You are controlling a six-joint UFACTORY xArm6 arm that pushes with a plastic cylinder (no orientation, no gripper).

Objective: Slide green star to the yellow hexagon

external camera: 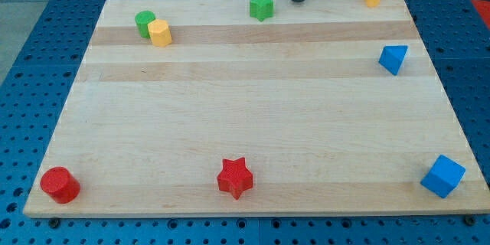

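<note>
Eight blocks on the surface [253, 122] — two green, two yellow, two red, two blue. My tip [298, 0] sits at the top middle, just right of the green star [262, 6], with the yellow hexagon [160, 33] at upper left — no claw to see.

Single view, high front angle, whole wooden board [253, 122] framed

green star [262, 6]; yellow hexagon [160, 33]; red star [234, 178]

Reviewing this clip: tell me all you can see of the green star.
The green star is a small, solid, matte block, plastic by its look, with blunt points. It lies flat near the board's top edge, a little right of centre. Nothing touches it: my tip stands just to its right, with a gap between. The yellow hexagon is well off to its left.
</note>
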